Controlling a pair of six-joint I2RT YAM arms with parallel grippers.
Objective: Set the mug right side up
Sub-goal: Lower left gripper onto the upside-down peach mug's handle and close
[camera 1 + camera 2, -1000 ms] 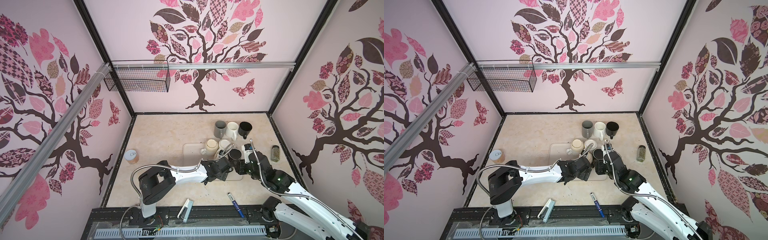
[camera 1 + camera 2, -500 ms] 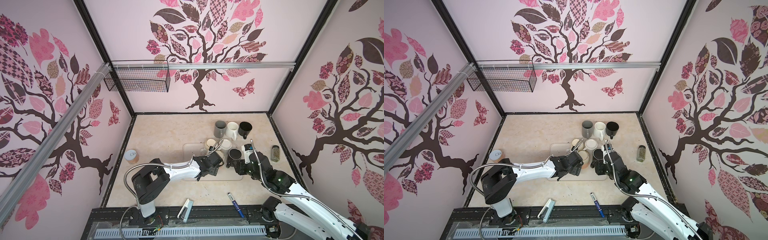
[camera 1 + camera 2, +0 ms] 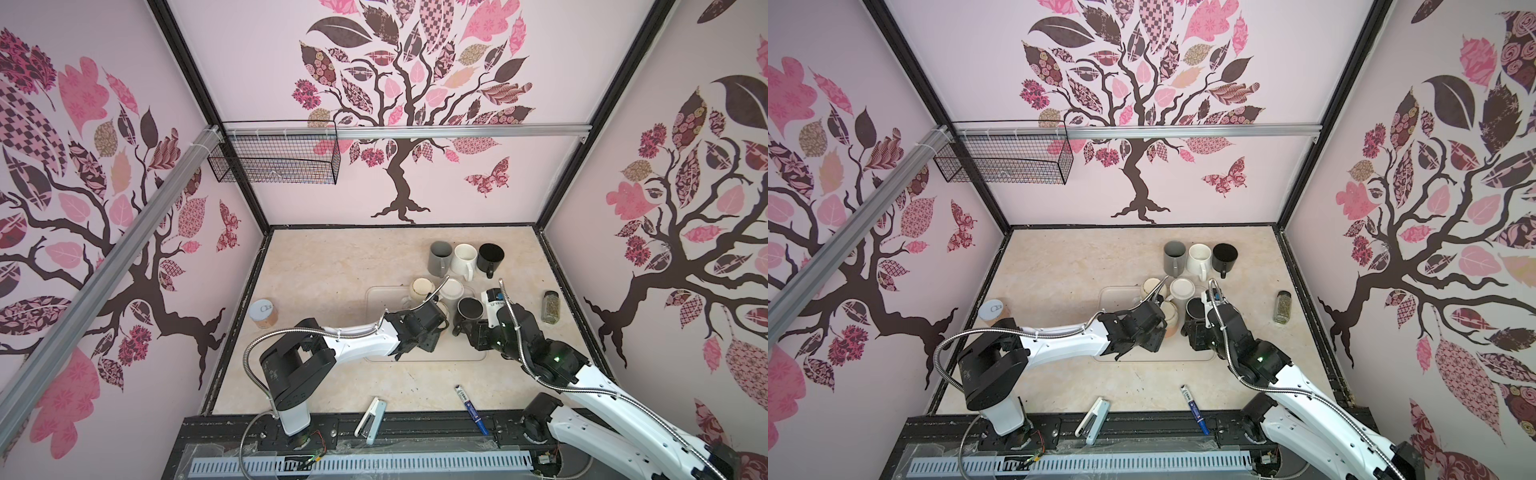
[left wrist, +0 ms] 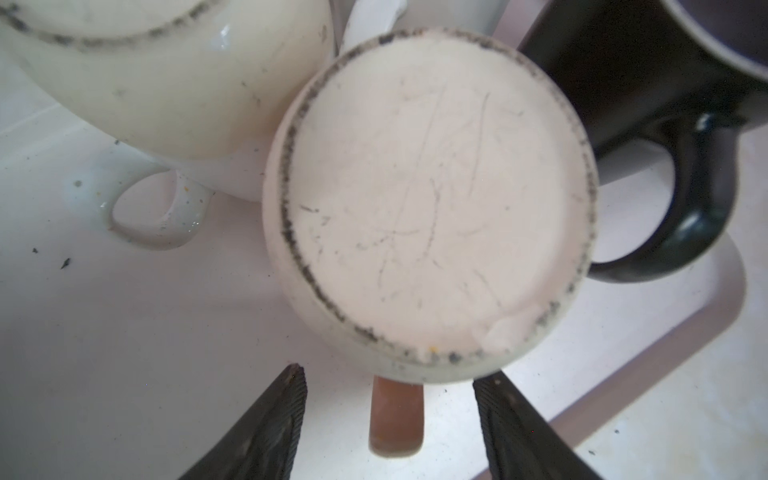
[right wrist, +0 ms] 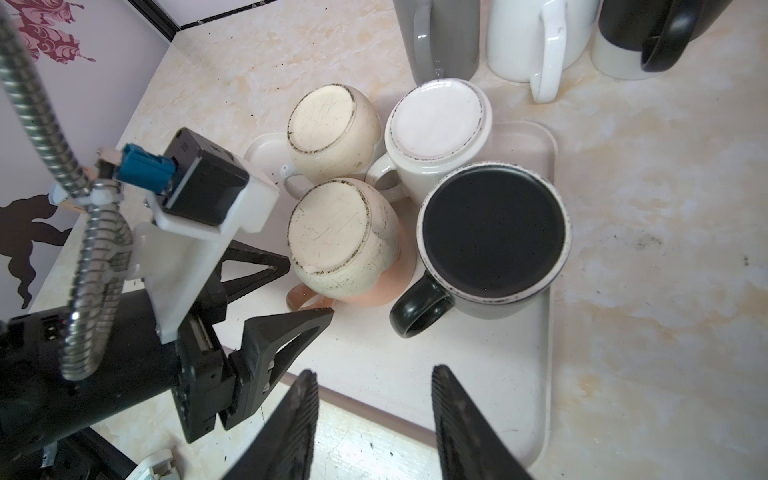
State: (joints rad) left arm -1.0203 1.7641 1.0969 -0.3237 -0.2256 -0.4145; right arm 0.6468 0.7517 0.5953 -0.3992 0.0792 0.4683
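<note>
At the far left of the tabletop (image 3: 332, 266) a round tin (image 3: 263, 314) with a white lid stands alone, close to the wall. Further right, at the front edge, lies a white stapler (image 3: 370, 417).

Beyond it a pale tray (image 3: 382, 299) carries four mugs, all base up and crowded into its far right part. The left gripper (image 4: 397, 372) hangs low over the tray at the nearest of them, the brown-handled mug (image 4: 436, 199). Its fingers (image 4: 266, 436) are apart, one on each side of the brown handle, which points back toward the gripper (whether either finger touches the mug I cannot tell). This mug stands upside down on the tray, its scuffed cream base uppermost and a small chip in the base ring.

Behind it sit the cream mug (image 5: 332, 124) and, to the right of that, the white mug (image 5: 438, 129). Close on its right is the black mug (image 5: 492, 232), whose handle points toward the front.

A blue-capped pen (image 3: 469, 409) lies near the front edge. The right gripper (image 5: 374, 372) hovers over the tray's near rim, in front of the black mug, its fingers (image 5: 461, 424) apart with nothing between them.

At the back, off the tray, a row of three upright mugs (image 3: 464, 255) shows grey, white and black. Farthest right a spice jar (image 3: 550, 306) stands upright, well apart from the tray.
</note>
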